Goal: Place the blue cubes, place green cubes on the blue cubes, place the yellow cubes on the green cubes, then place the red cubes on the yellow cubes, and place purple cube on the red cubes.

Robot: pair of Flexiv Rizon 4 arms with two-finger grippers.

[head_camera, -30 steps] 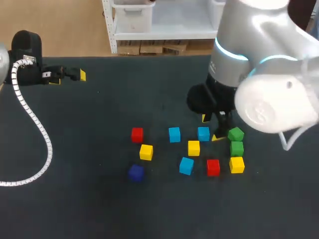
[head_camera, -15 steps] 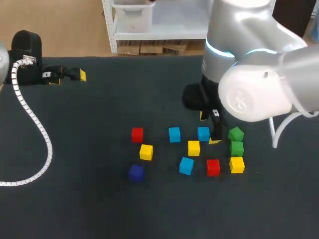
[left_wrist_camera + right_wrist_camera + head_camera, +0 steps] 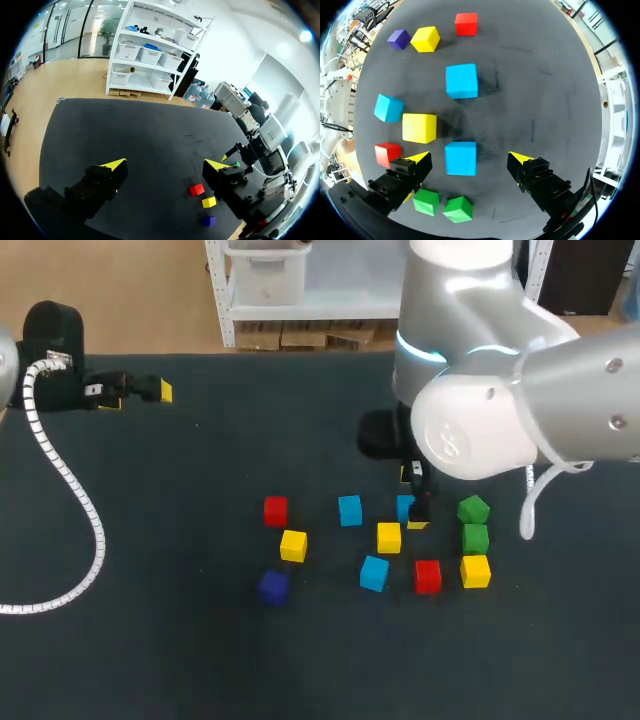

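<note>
I note the counter (image 3: 180, 660): one dark, matte, flat top, seen in head and both wrist views

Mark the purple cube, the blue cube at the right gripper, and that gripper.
purple cube (image 3: 272, 586), head view, top face.
blue cube (image 3: 460, 158), right wrist view, top face centre.
right gripper (image 3: 469, 157), right wrist view, midway between its yellow tips.

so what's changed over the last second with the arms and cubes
The right gripper has slid left and now hangs open over the rightmost small blue cube, which sits between its fingers. Nothing was gripped or released. The left gripper and the other coloured cubes stayed put.
</note>
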